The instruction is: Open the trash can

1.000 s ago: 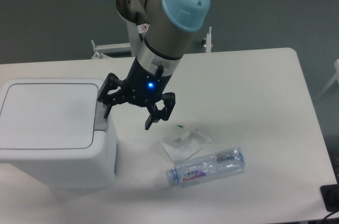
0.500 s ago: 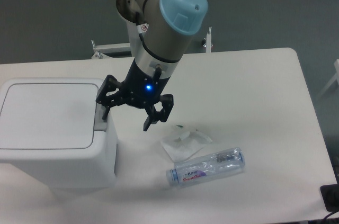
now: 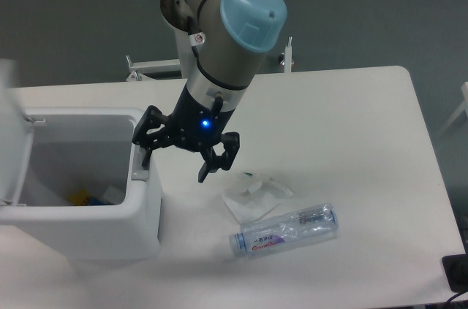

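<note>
The white boxy trash can [image 3: 139, 229] stands at the table's left, its lid [image 3: 14, 134] swung up at the far left edge, blurred. Inside I see a bit of yellow and blue rubbish at the bottom. My gripper [image 3: 175, 157] hangs open beside the bin's right rim. One finger [image 3: 145, 150] sits on the grey push-button tab [image 3: 139, 172] at that rim, while the other finger hovers over bare table.
A clear plastic bottle [image 3: 287, 229] lies on its side at the table's front right of the bin. A crumpled clear wrapper [image 3: 252, 196] lies just behind it. A white frame [image 3: 153, 68] stands behind the table's far edge.
The lid has sprung from flat and shut to upright at the left, exposing the bin's inside. The gripper has barely moved, staying at the button tab.
</note>
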